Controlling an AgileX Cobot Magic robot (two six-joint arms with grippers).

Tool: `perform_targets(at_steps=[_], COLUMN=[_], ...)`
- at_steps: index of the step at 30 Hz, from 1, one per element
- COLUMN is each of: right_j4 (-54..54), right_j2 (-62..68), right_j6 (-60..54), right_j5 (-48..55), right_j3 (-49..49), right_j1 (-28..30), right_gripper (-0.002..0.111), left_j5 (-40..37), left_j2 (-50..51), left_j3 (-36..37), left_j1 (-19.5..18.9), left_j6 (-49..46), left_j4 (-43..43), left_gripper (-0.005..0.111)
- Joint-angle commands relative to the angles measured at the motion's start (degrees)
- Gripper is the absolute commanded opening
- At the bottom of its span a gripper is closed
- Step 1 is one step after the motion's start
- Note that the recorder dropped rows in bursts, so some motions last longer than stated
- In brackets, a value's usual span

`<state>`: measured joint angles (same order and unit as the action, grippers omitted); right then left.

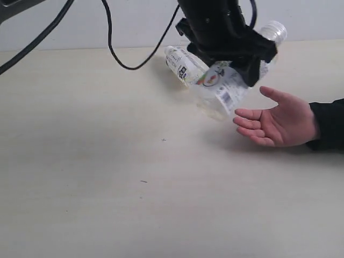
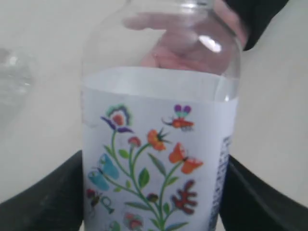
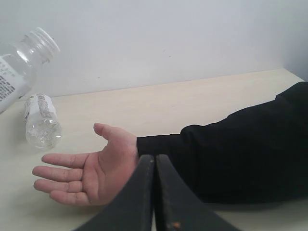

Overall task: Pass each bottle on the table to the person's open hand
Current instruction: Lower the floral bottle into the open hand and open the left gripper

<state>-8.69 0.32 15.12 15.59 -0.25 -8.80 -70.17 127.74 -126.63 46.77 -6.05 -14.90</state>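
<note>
Bottle (image 2: 159, 144) with flower-and-butterfly label grasped in left claw (image 2: 153, 204), small print unreadable; right claw (image 3: 154, 161) clenched, empty.

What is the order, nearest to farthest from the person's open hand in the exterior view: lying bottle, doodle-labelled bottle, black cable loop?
1. Doodle-labelled bottle, held tilted just left of the person's hand.
2. Lying bottle, on the table behind that.
3. Black cable loop, farthest left, at the back.
</note>
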Motion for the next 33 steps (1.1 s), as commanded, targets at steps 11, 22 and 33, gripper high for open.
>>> perform_targets(at_steps=[11, 22, 33], right_j4=[-0.2, -0.2, -0.2], right_j2=[-0.3, -0.3, -0.3], right_j6=[0.0, 0.0, 0.0], right_j5=[-0.5, -0.5, -0.5], right_j3=[0.3, 0.3, 0.3], right_j1=[-0.2, -0.2, -0.2], right_gripper=[0.000, 0.000, 0.000], left_j5=[4.6, 11.8, 16.0], left_j2=[-0.3, 0.9, 3.4], left_j3=[0.1, 0.1, 0.1], left_j1=[5.3, 6.9, 6.9], left_j6=[56.9, 60.5, 58.8], left_j4=[1.2, 2.2, 5.4], left_gripper=[0.000, 0.000, 0.000])
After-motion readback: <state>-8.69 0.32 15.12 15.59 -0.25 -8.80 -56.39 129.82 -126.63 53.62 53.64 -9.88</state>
